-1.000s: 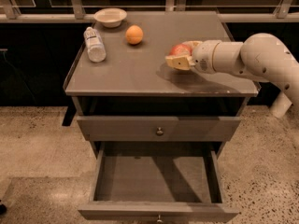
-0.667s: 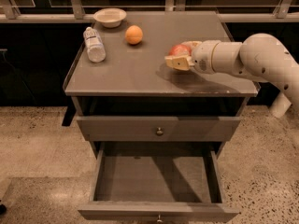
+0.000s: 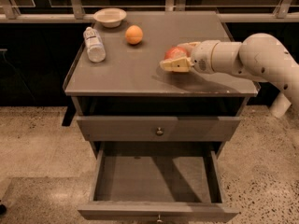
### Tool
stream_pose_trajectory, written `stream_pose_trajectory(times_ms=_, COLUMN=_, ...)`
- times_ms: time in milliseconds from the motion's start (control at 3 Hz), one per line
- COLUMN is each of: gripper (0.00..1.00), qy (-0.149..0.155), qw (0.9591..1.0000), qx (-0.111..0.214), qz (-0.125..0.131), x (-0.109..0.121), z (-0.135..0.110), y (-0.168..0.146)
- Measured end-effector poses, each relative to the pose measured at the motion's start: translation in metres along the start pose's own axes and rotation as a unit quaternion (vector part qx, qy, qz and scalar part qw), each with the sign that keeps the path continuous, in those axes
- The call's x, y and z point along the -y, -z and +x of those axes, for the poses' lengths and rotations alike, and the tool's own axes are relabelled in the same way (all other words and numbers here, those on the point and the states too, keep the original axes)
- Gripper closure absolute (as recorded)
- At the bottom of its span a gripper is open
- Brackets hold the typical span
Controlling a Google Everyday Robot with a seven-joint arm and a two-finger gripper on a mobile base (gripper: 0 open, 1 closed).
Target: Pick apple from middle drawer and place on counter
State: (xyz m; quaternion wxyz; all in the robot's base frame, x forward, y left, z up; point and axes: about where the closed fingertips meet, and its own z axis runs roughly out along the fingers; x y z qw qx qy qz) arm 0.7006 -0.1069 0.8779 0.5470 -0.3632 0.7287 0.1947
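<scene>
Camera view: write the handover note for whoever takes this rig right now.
Gripper: two-finger gripper opening around the small red apple, low over the flat grey-brown counter, right half as seen. Whether the apple touches it I cannot tell.
Wide grey-brown middle drawer: pulled open, floor bare.
Done: apple out of drawer, brought to counter.
Left: withdraw arm.
</scene>
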Motion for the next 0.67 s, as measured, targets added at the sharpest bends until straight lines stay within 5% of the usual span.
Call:
stream_pose_trajectory(times_ms=333, gripper=0.00, qy=0.000, qw=1.0000, qx=0.000, qz=0.000, x=0.0000, z=0.0000, y=0.0000)
stream_pose_trajectory(times_ms=667, gripper=0.00, qy=0.000, qw=1.0000, qx=0.000, qz=0.000, x=-0.0001, z=0.0000, y=-0.0001)
